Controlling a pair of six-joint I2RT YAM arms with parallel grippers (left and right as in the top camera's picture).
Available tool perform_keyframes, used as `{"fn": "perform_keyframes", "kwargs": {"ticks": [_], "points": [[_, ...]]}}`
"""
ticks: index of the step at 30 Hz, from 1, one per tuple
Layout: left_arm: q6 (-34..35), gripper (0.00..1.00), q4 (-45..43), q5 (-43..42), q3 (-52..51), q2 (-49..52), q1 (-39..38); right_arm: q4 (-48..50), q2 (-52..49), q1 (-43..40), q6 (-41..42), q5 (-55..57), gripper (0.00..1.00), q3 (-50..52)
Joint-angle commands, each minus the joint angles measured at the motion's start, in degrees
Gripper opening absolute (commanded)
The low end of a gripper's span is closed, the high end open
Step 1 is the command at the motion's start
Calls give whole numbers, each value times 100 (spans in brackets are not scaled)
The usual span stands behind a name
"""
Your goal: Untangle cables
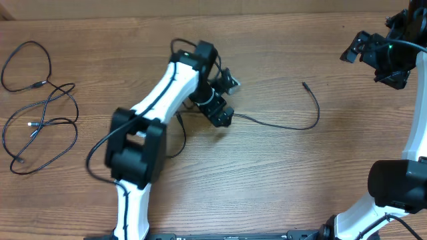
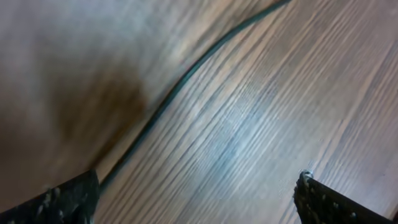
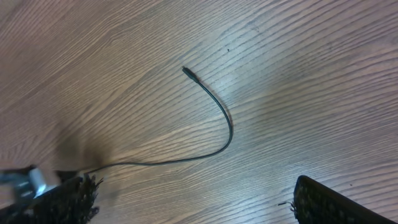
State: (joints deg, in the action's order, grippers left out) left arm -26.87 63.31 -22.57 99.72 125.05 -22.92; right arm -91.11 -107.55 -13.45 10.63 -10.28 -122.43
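Wooden worktop (image 1: 267,187); left pincer (image 2: 196,199) apart, seemingly astride one loose cable (image 3: 231,130); tangled cables (image 1: 41,113) well apart from it; right pincer (image 3: 193,196) apart too; closing off-centre could miss the cable.

Even, bright overhead light; blurry left-wrist view with pale glare.

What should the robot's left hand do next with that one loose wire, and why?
Probably lower the left gripper to the cable, then shut it. Its jaws stand wide open, holding nothing, and the cable runs right up beside one finger, so a small sideways nudge on the way down to the table and then a close should catch it.
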Motion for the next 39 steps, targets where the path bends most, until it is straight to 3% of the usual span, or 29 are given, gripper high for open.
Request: {"fn": "perform_keyframes", "kwargs": {"ticks": [1, 10, 28, 39], "points": [[293, 100, -13, -365, 352, 348, 46, -17, 4, -2, -22, -39, 100, 24], [-4, 99, -446, -428, 476, 402, 39, -101, 4, -2, -24, -35, 100, 24], [-127, 100, -48, 7, 426, 566, 37, -238, 4, -2, -28, -33, 100, 24], [-199, 100, 393, -140, 426, 780, 4, -247, 4, -2, -26, -35, 100, 24]]}}
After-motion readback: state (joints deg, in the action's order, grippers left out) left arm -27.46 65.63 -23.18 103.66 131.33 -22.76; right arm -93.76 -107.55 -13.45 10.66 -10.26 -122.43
